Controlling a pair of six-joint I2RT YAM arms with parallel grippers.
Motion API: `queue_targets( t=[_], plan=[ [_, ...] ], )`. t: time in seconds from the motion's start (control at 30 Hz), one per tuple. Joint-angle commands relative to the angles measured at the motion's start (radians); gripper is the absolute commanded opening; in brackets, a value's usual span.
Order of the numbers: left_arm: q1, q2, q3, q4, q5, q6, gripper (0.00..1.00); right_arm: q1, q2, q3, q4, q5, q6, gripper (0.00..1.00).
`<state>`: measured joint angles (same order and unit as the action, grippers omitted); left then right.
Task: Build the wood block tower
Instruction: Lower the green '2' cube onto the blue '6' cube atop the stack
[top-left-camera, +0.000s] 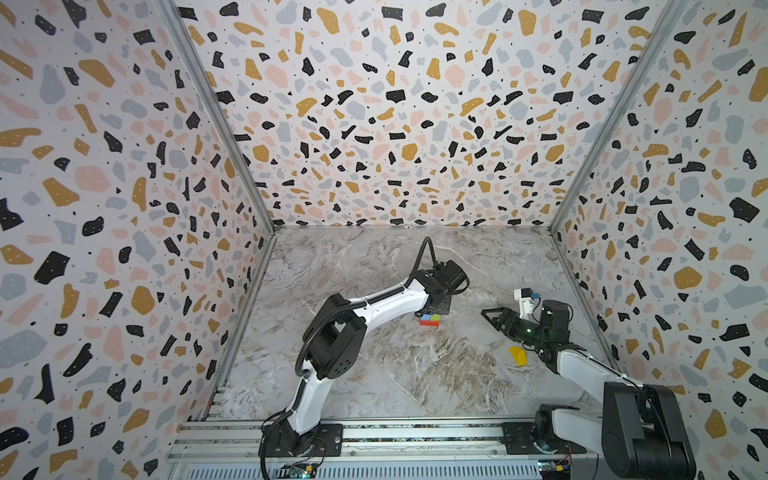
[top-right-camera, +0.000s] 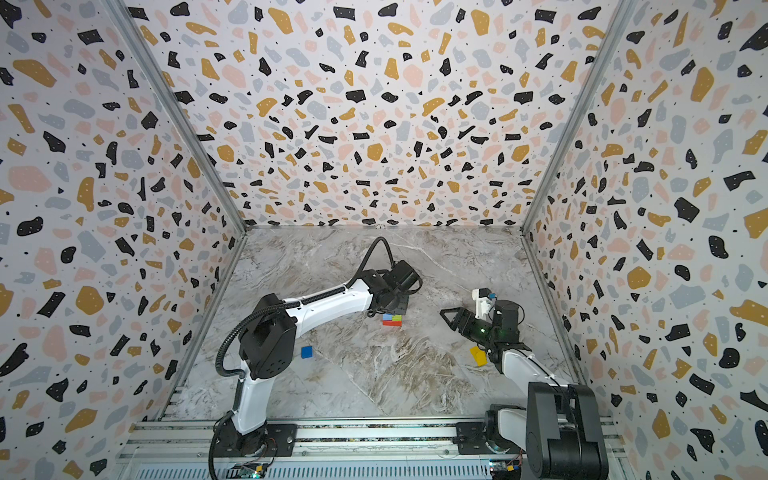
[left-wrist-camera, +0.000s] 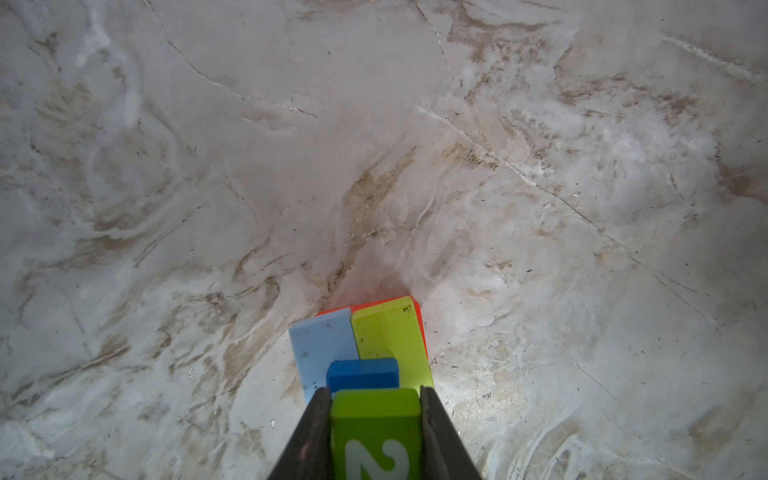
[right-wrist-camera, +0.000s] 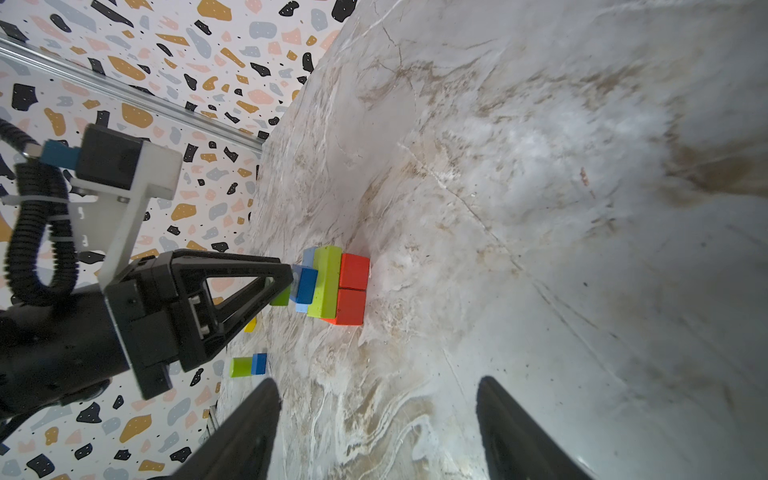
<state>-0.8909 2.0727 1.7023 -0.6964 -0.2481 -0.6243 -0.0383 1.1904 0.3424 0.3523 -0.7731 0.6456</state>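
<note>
The wood block tower stands mid-table. Its base is red slabs. On them lie a lime bar and a light blue block, with a blue cube on top. My left gripper is shut on a green cube marked 2 and holds it right at the blue cube; I cannot tell whether they touch. My right gripper hovers open and empty to the right of the tower. A yellow wedge lies beside the right arm.
A loose blue cube lies on the marble near the left arm's elbow. In the right wrist view a lime block with a blue cube and a yellow piece show beyond the tower. Patterned walls close three sides; a metal rail runs along the front.
</note>
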Motion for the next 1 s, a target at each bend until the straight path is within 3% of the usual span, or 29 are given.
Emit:
queue_targets(
  t=[0.0, 0.73, 0.97],
  plan=[
    [0.011, 0.009, -0.009, 0.018, 0.006, -0.008, 0.26, -0.003, -0.014, -0.006, 0.017, -0.011, 0.0, 0.76],
    [0.033, -0.011, -0.058, 0.034, 0.003, -0.008, 0.26, 0.002, -0.005, -0.006, 0.025, -0.012, 0.005, 0.76],
    [0.033, -0.011, -0.053, 0.03, 0.007, -0.008, 0.36, 0.002, -0.005, -0.009, 0.026, -0.011, 0.005, 0.77]
  ],
)
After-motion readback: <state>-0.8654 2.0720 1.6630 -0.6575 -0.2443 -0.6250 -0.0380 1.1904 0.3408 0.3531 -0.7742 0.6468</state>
